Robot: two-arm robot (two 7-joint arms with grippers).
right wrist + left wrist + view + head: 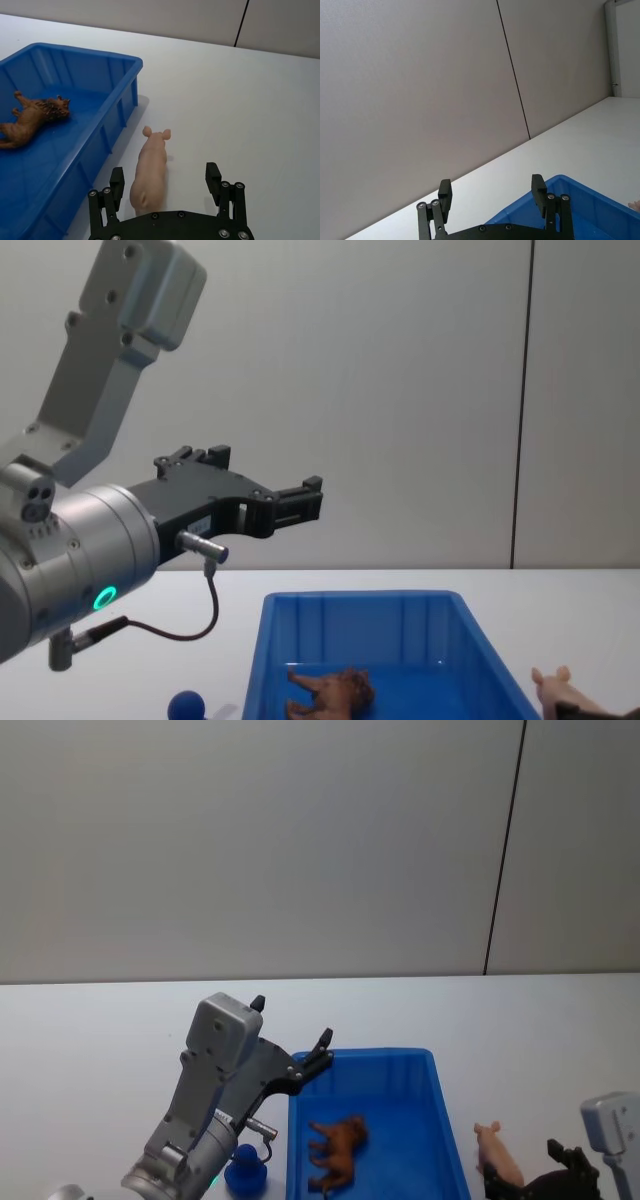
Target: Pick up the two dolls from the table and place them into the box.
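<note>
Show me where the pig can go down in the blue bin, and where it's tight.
The floor of the box is bare between the lion and the far wall, and along the wall nearest the pig. Crowded: the near left, where the lion lies; the open left gripper hangs above the far left corner.

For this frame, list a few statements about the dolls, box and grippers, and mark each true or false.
1. The lion lies inside the box. True.
2. The pig is in the box as well. False: it is on the table, beside the box's right wall.
3. The left gripper holds a doll. False: it is open and empty, raised near the box's far left corner.
4. The right gripper is open, close to the pig. True.
</note>
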